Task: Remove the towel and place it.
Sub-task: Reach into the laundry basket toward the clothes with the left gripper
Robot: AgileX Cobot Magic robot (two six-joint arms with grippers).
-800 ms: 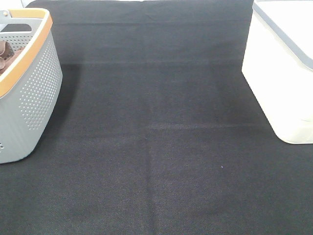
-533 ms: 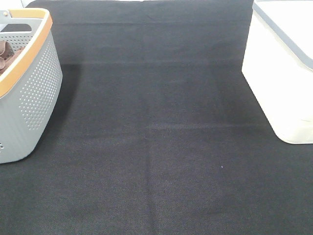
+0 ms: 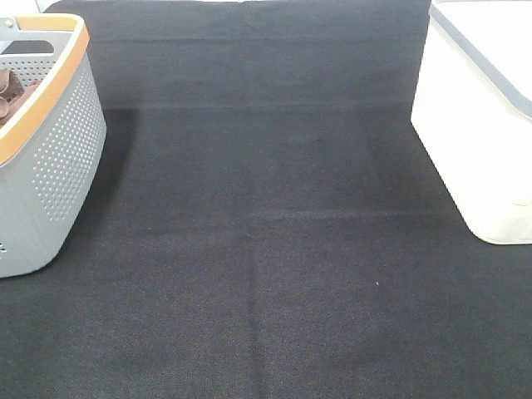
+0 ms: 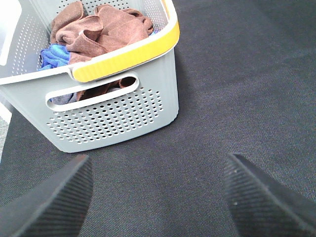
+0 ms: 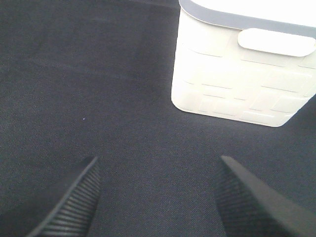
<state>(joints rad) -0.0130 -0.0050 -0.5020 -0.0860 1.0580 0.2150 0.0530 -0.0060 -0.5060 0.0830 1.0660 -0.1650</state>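
Observation:
A brown towel lies crumpled in a grey perforated basket with a yellow-orange rim, on top of a blue cloth. In the exterior high view the basket stands at the far left and only a scrap of the towel shows. My left gripper is open and empty, above the black mat in front of the basket. My right gripper is open and empty, above the mat short of a white bin. Neither gripper shows in the exterior high view.
The white bin with a grey rim stands at the far right of the table. A black mat covers the table between basket and bin.

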